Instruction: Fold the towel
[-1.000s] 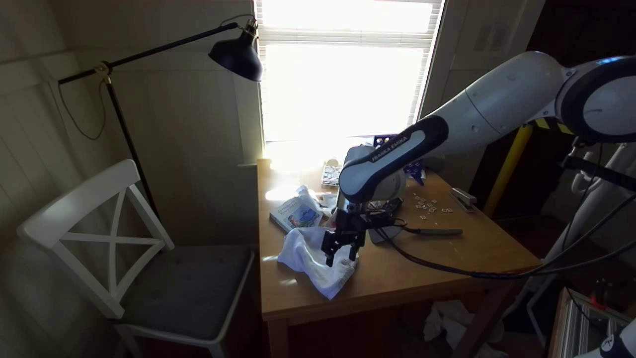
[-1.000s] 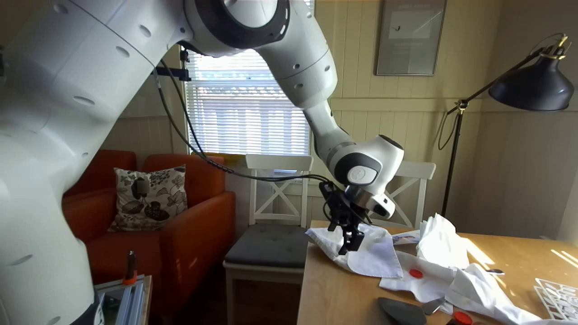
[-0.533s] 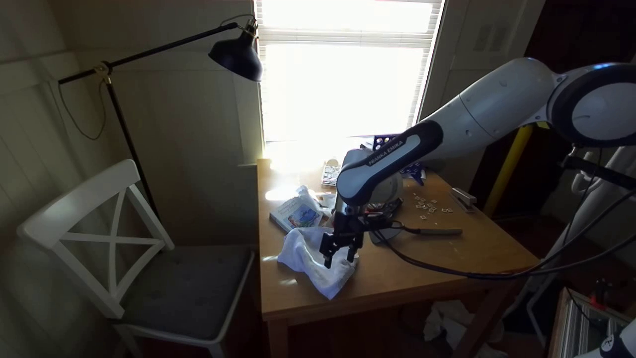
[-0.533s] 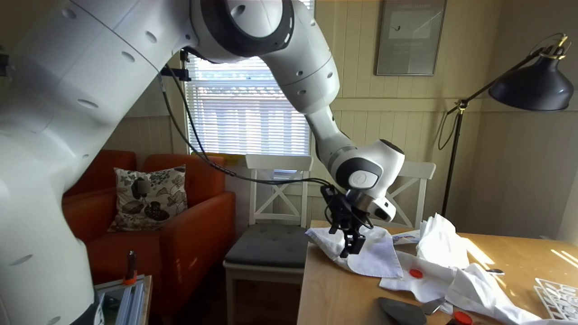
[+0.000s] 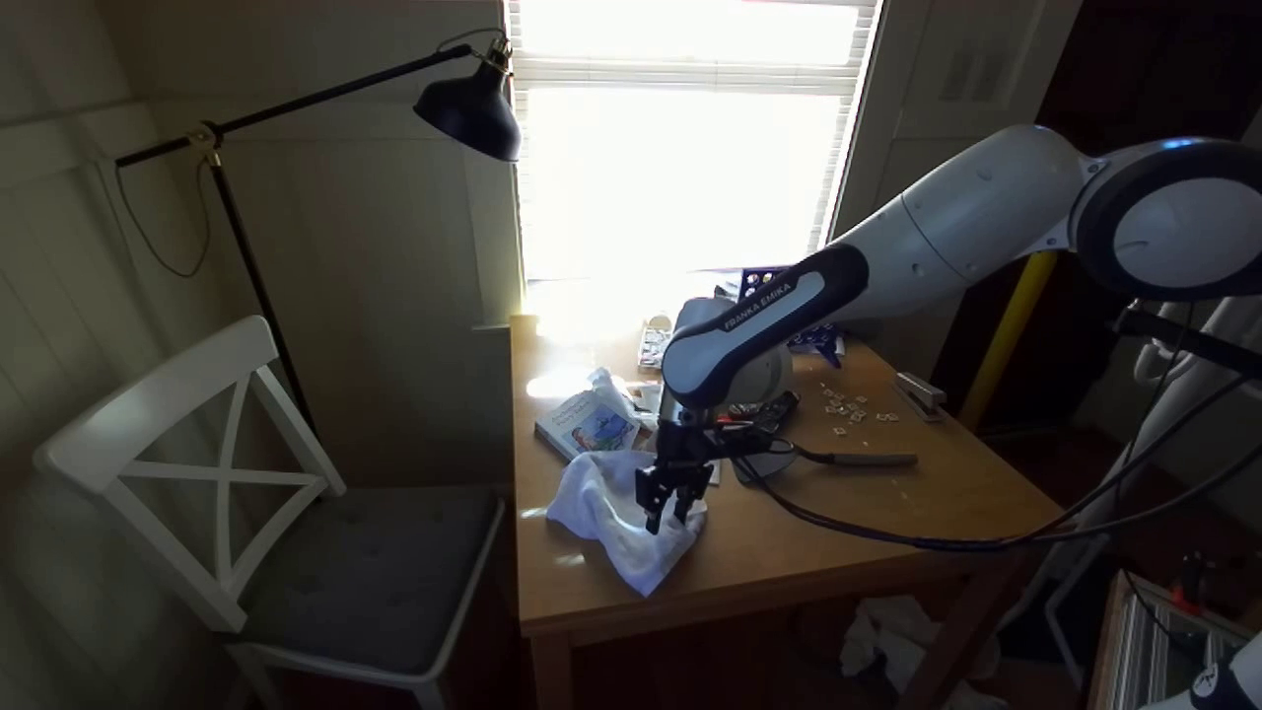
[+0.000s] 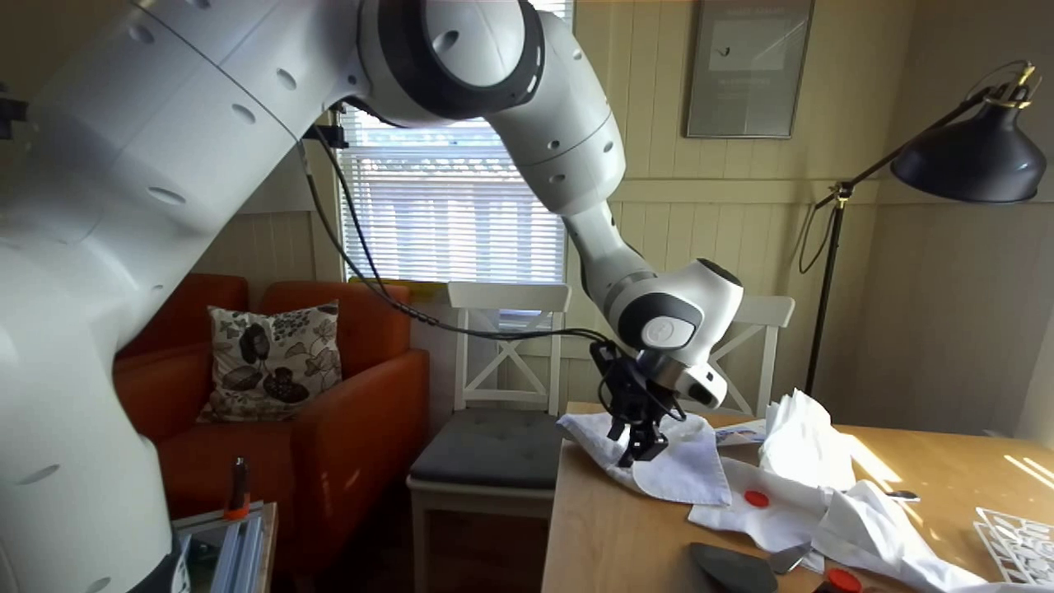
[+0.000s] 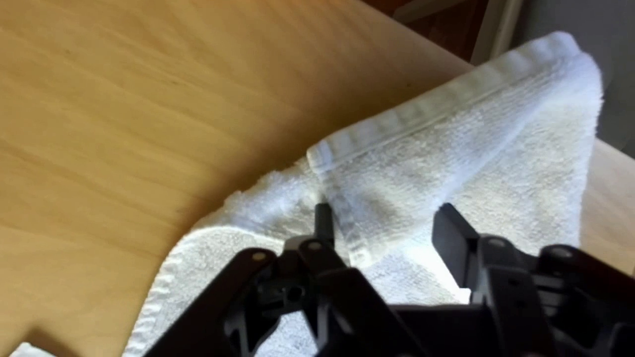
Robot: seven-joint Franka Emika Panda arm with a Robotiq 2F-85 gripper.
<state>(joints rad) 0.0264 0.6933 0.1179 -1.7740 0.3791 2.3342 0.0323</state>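
Note:
The white towel (image 5: 631, 560) lies rumpled near a corner of the wooden table, and it also shows in an exterior view (image 6: 696, 473). In the wrist view the towel (image 7: 526, 198) has a hemmed corner flap folded over on top, its other corner near the table edge. My gripper (image 5: 667, 522) points down over the towel in both exterior views (image 6: 630, 449). In the wrist view the gripper (image 7: 385, 210) is partly open. One fingertip is beside the flap's hem and the other over the towel to the right. Towel lies between the fingers, not clamped. The near part is hidden by the gripper.
A book (image 5: 592, 426) lies behind the towel. White crumpled cloth (image 6: 803, 449) with a red cap (image 6: 757, 498) lies close beside it. A dark spatula (image 6: 731, 567), small tiles (image 5: 846, 406) and a stapler (image 5: 920, 391) are also on the table. A chair (image 5: 375, 572) stands beside it.
My gripper has come down slightly and shifted toward the table's chair side. Its fingers have moved closer together. The towel has shifted slightly the same way.

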